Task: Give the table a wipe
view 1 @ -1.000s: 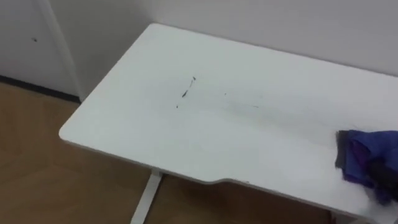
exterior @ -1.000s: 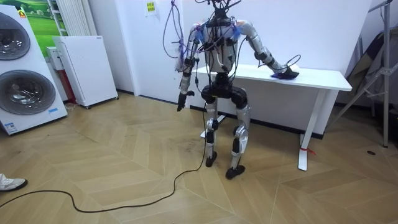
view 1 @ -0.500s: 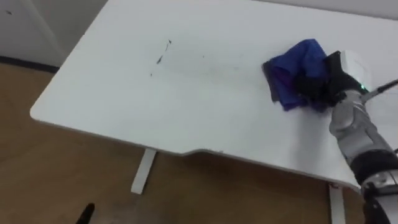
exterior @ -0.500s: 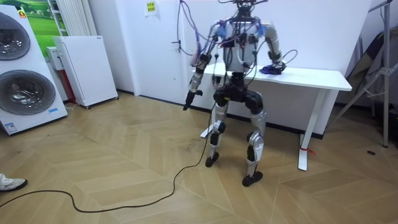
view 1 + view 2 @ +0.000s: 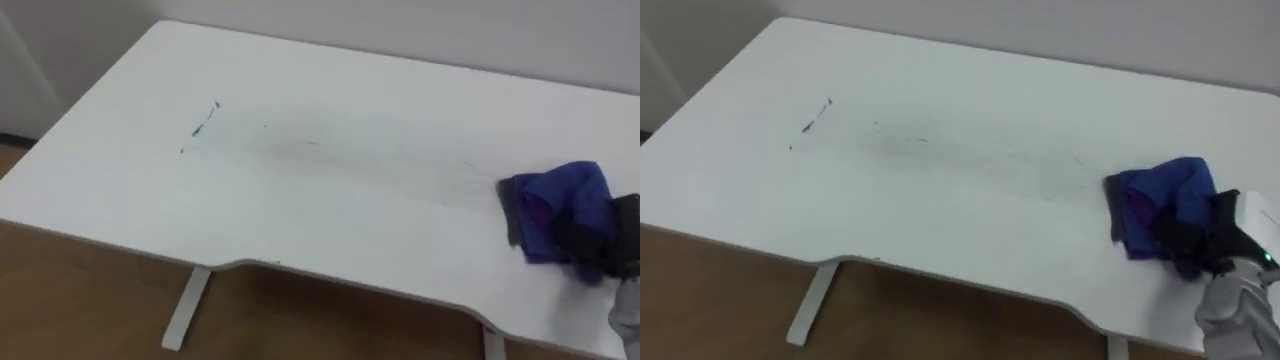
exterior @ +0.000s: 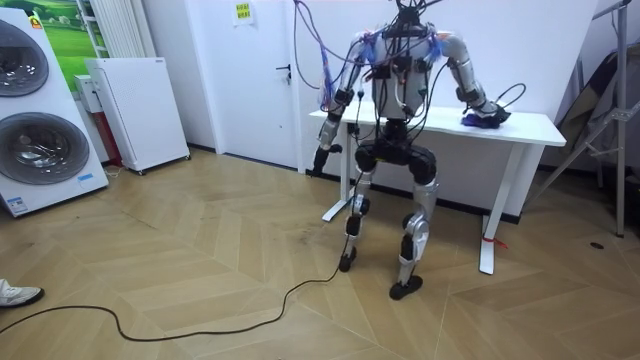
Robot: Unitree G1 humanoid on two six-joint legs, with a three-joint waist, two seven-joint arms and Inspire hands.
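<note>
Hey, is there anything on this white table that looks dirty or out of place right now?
Yes. Short dark scribble marks sit on the white table top toward its left, with a faint grey smear beside them. The crumpled blue cloth, gripped by the right hand, lies well to their right.

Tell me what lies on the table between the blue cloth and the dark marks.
Bare table, faintly smeared grey, between the blue cloth and the dark marks, as both eye views show.
</note>
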